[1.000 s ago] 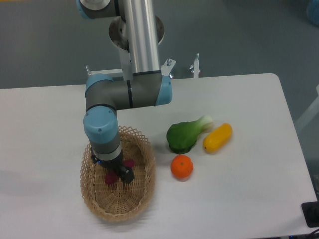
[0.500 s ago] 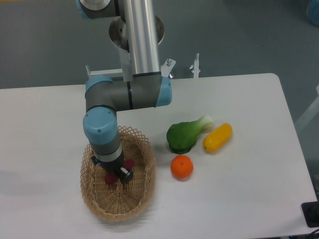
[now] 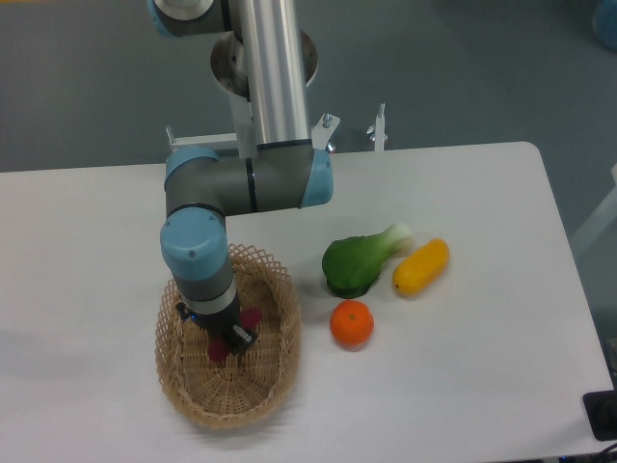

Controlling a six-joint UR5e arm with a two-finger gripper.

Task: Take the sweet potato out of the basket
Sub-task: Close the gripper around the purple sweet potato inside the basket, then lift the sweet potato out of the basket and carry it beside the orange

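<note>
We see the claw (image 3: pixel 229 338) down inside the basket (image 3: pixel 275 371), pointing straight down. The potato (image 3: pixel 218 348) is in the basket too (only its red-purple ends stick out on both sides of the claw). The claw looks closed around it, holding it. On the white counter (image 3: pixel 463 386), to the right of the basket, sit an orange (image 3: pixel 352 323), a green veggie (image 3: pixel 359 261) and a yellow one (image 3: pixel 421 266).
</note>
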